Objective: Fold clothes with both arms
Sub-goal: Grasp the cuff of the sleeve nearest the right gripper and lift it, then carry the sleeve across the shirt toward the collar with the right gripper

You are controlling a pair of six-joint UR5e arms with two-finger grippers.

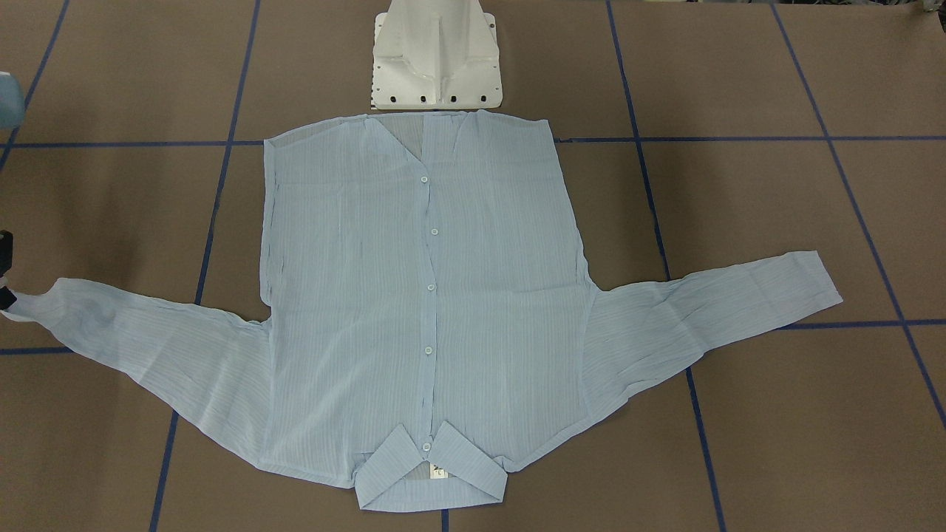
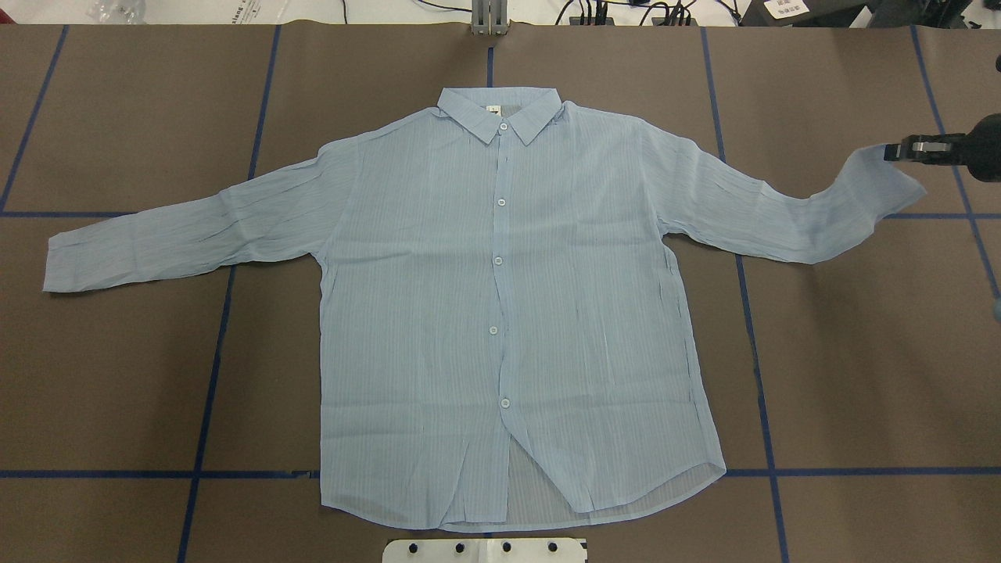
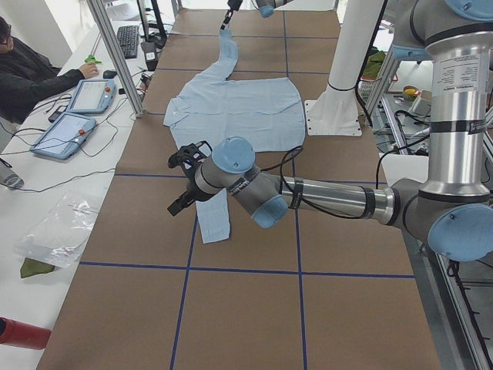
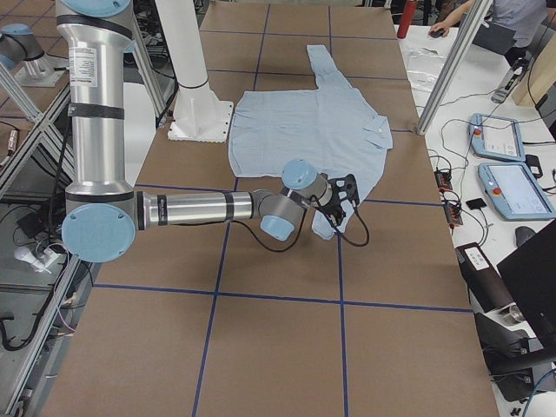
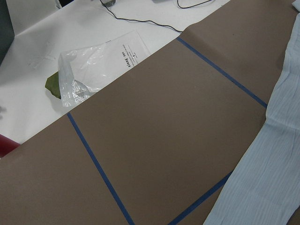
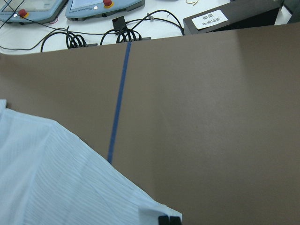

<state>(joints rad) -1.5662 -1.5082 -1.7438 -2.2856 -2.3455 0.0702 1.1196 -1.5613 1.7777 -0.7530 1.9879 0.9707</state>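
Observation:
The light blue striped shirt (image 2: 508,313) lies flat and buttoned on the brown table, collar (image 2: 499,111) at the far side and both sleeves spread out. My right gripper (image 2: 899,148) is shut on the cuff of the sleeve at the overhead view's right and holds that end raised. It also shows in the front view (image 1: 6,295), the right wrist view (image 6: 169,219) and the right side view (image 4: 343,195). My left gripper (image 3: 179,183) shows only in the left side view, near the other sleeve's cuff (image 3: 216,227). I cannot tell whether it is open or shut.
The white pedestal base (image 1: 436,59) stands at the shirt's hem. Blue tape lines (image 2: 211,375) cross the table. A plastic bag (image 5: 93,61) lies on the white bench beyond the table edge. Teach pendants (image 3: 77,116) and an operator (image 3: 31,69) are at that side.

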